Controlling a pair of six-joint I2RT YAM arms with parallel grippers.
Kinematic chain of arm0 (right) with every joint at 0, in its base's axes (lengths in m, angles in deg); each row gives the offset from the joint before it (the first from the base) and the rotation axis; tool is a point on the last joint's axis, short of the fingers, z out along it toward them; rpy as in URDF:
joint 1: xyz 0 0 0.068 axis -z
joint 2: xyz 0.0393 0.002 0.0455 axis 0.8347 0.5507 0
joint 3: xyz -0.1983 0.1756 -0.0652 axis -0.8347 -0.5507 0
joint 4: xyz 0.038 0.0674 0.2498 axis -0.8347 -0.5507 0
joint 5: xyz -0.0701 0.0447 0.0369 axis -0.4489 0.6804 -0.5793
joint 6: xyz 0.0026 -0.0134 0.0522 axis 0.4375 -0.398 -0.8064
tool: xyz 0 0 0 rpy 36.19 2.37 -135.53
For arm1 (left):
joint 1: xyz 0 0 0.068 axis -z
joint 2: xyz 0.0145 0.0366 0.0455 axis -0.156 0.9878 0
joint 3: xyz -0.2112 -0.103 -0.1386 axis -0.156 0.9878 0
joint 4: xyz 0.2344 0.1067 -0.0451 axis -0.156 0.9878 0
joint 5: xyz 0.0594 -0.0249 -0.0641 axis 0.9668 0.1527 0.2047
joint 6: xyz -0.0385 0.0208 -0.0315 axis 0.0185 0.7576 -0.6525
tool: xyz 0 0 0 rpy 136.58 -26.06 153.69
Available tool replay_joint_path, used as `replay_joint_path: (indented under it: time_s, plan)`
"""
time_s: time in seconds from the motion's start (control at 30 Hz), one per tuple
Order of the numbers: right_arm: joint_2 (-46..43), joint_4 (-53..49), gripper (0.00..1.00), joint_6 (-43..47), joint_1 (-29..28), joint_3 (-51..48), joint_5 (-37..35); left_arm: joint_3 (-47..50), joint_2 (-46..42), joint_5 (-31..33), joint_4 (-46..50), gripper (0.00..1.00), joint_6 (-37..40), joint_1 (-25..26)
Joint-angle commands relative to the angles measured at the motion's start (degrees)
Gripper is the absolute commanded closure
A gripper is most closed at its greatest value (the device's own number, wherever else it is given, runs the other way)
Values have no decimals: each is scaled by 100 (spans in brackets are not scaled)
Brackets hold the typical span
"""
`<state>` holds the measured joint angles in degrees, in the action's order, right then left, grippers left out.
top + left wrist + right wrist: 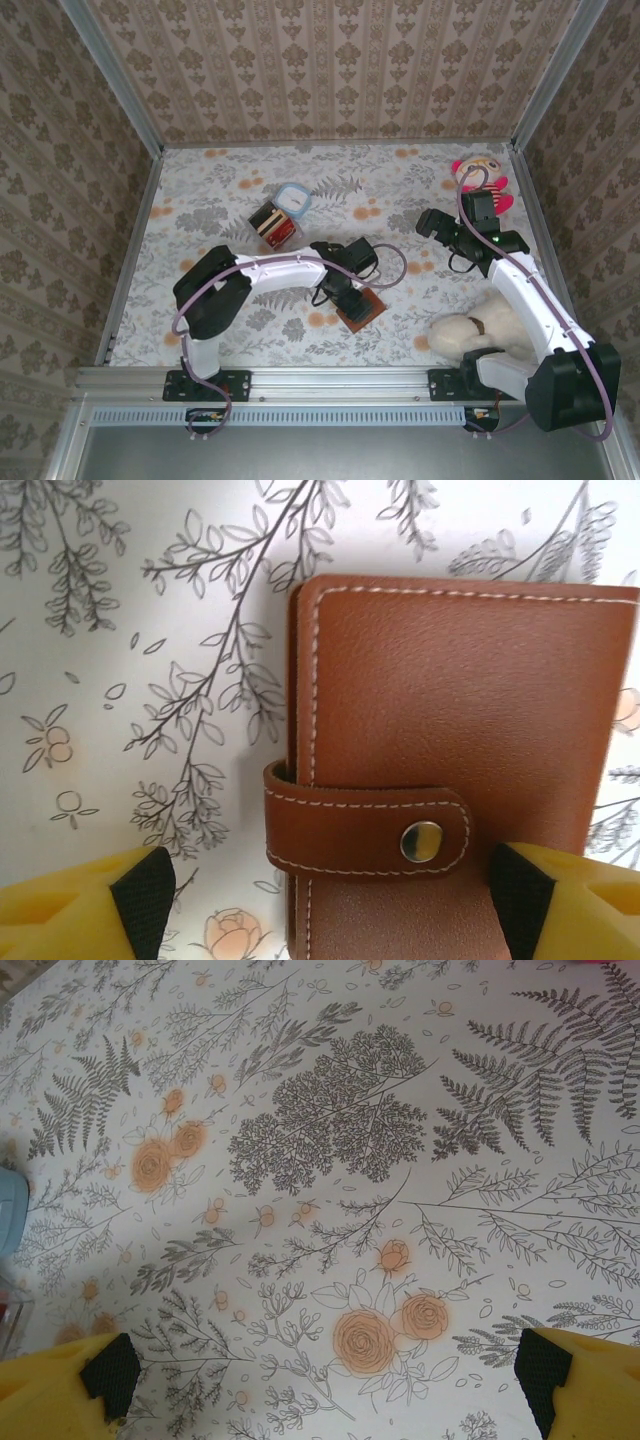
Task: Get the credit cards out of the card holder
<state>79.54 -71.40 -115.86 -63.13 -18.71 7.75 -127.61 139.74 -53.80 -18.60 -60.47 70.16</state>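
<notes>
Yellow fingertips (70,915) with black pads (145,895) are seen at the bottom corners of the left wrist view. They belong to the left gripper (330,910), whose jaws are spread wide and grasp nothing. The card holder (450,710) is seen lying flat on the floral tablecloth (120,600) between them. It is closed, brown side up, with pale stitching along its edges. Its strap (365,830) is wrapped round the left edge and fastened by a metal snap (421,841). The left pad is kept well clear of the holder's left edge. The right pad is seen over the holder's right part, though contact cannot be judged.

From the top view, the card holder (362,308) is found near the middle of the table (220,180), toward the near side, with the left gripper (345,288) directly above it. A clear plastic box (276,224) with red and dark contents is placed farther away and to the left, a light blue lid (293,198) just beyond it.

The right gripper (436,226) is held over bare cloth at the right, well apart from the holder. Its jaws are released and empty, as is confirmed by its wrist view (325,1380). A pink doll (482,178) is seen in the far right corner, and a white plush toy (462,334) at the near right.
</notes>
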Motion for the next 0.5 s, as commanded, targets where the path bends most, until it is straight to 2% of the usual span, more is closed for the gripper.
replay_joint_path:
  time_s: [0.0, 0.13, 0.33, 0.47]
  plan:
    - [25, -136, 0, -83, -22, -48, -161, -169, 194, 547, 398, 15, 358, -146]
    - [50, -99, 0, -83, -14, -73, -199, -365, 306, 815, 403, 19, 464, -537]
    - [230, -82, 0, -118, -17, -60, -160, -944, 667, 747, 60, 20, 618, -1005]
    - [420, -81, 0, -84, -22, 1, 56, -1305, 772, 590, 13, 21, 423, -1167]
